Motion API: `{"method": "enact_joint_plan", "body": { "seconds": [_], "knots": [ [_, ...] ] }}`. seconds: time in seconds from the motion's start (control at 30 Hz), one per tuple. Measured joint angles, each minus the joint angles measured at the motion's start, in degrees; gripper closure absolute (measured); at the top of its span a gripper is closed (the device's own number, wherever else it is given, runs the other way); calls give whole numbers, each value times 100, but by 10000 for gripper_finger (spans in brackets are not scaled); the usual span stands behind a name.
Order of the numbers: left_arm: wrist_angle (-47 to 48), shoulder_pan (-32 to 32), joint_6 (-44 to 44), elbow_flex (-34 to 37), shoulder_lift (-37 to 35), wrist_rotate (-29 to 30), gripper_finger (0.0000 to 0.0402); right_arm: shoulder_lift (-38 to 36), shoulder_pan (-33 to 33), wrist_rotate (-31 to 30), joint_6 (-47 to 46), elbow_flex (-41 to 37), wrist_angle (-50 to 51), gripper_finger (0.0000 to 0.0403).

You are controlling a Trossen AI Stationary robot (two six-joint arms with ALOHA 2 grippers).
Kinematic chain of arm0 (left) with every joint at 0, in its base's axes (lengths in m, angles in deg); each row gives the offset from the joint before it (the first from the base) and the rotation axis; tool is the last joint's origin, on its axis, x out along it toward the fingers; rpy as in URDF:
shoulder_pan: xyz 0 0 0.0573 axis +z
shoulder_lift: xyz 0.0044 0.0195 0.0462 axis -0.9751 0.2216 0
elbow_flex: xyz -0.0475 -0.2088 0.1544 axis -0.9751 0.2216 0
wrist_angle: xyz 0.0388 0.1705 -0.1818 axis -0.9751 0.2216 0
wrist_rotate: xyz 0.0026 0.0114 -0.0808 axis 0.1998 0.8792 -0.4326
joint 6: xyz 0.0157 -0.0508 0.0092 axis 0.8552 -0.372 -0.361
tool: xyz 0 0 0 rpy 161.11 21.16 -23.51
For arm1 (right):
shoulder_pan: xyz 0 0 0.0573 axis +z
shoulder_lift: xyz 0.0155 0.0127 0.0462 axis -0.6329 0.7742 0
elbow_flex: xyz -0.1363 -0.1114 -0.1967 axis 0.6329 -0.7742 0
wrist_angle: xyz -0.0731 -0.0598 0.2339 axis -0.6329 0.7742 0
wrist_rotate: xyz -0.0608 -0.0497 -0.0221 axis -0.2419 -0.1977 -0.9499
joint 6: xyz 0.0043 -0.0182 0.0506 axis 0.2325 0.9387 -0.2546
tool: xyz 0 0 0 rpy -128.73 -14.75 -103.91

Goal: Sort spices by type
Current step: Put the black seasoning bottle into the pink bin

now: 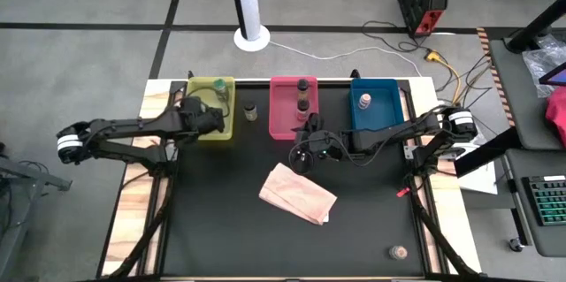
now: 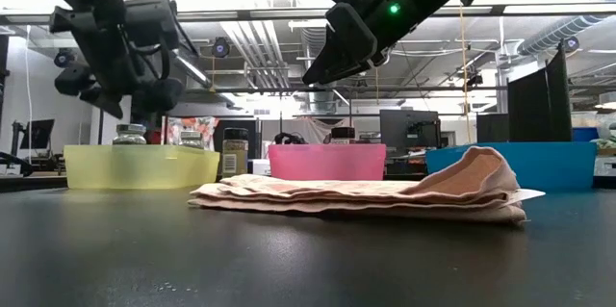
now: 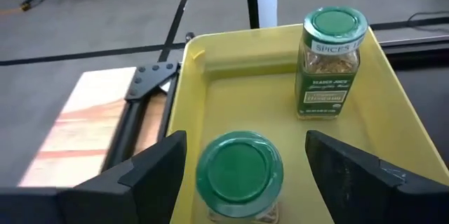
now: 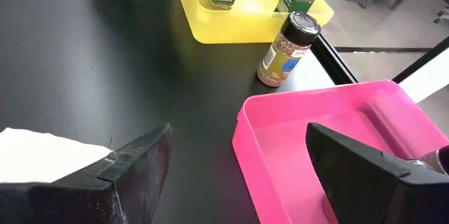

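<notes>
Two green-capped spice jars stand upright in the yellow tray [image 3: 393, 112]: one [image 3: 331, 62] at its far end, one [image 3: 238, 176] just below my left gripper [image 3: 242, 155]. That gripper is open, with a finger on either side of the near jar and clear of it. A dark-capped jar [image 4: 286, 48] stands on the table between the yellow tray and the pink tray [image 4: 295, 133]. Two jars [image 1: 302, 96] stand in the pink tray and one [image 1: 364, 101] in the blue tray [image 1: 385, 114]. My right gripper [image 1: 305, 151] hovers open in front of the pink tray, holding nothing.
A folded pinkish-tan cloth lies flat at the table's middle, below and in front of my right gripper. One lone jar [image 1: 399, 252] sits near the front right corner. The three trays line the far edge; bare black tabletop lies to the front left.
</notes>
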Motion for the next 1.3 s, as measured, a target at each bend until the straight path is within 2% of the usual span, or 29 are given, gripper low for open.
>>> {"method": "enact_joint_plan", "body": {
  "seconds": [0.23, 0.43, 0.67, 0.83, 0.9, 0.97, 1.1, 1.2, 1.3],
  "knots": [
    [743, -164, 7, -497, -4, 4, 127, 0, 0, -1, -33, -8, 20, 85],
    [595, -899, 742, -987, 34, 5, 127, 0, 0, 0, -26, -17, 11, 78],
    [558, -2614, 1950, -1233, -13, 331, 127, 2, -1, 174, 65, -59, -134, 76],
    [401, -4074, 2210, -1038, -92, -144, 127, 2, -49, 184, 265, -68, -664, 81],
    [38, -4761, 2206, -1019, -94, -115, 127, 2, -136, 281, 350, 0, -797, 88],
    [-261, -5396, 2206, -1010, -90, 303, 127, 4, -291, 544, 375, 189, -729, 97],
    [-426, -6464, 2064, -1007, -87, 1749, 127, 154, -605, 1005, 477, 623, -769, 118],
    [-428, -6911, 2011, -999, -90, 2660, 127, 493, -760, 1038, 582, 1062, -731, 136],
    [-430, -7071, 1996, -1001, -94, 2979, 127, 875, -843, 1040, 791, 1465, -686, 160]
  ]
}}
